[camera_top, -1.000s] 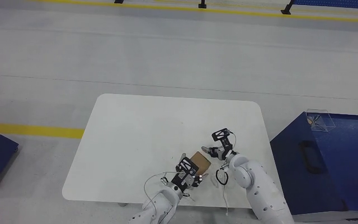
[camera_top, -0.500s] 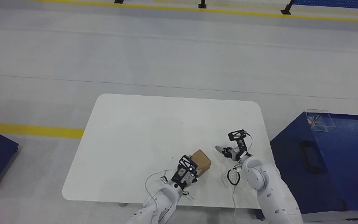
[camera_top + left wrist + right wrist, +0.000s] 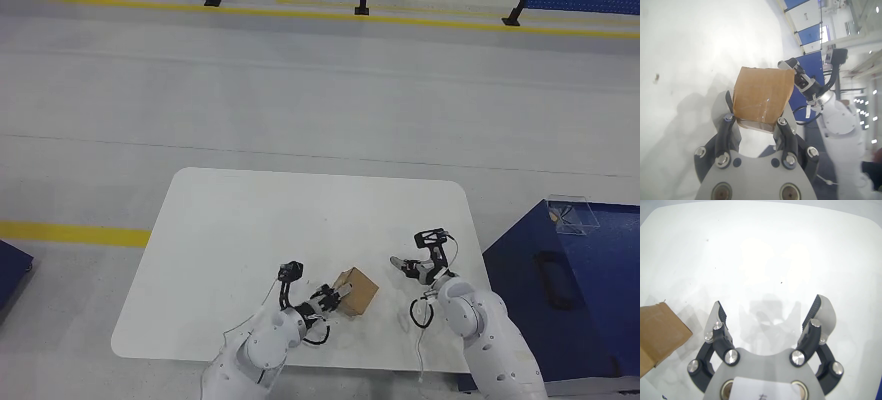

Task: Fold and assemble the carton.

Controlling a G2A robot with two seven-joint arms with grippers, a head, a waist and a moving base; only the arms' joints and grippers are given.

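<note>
A small brown carton [image 3: 357,291], folded into a box with clear tape on it, lies on the white table [image 3: 300,220] near the front edge. My left gripper [image 3: 332,297] comes at it from the left. In the left wrist view its fingers [image 3: 728,106] press against both sides of the carton [image 3: 761,94], shut on its near end. My right gripper [image 3: 405,266] hovers to the right of the carton, apart from it. Its jaws stand open over bare table in the right wrist view [image 3: 770,308], with the carton's corner [image 3: 659,328] off to one side.
A blue cabinet [image 3: 590,290] stands just off the table's right edge, with a clear container [image 3: 572,213] on top. The table's front edge runs close below the carton. The back and left of the tabletop are bare.
My right gripper has drawn back to the right, off the carton. The left arm has swung from in front of the carton round to its left side, and the carton has turned slightly.
</note>
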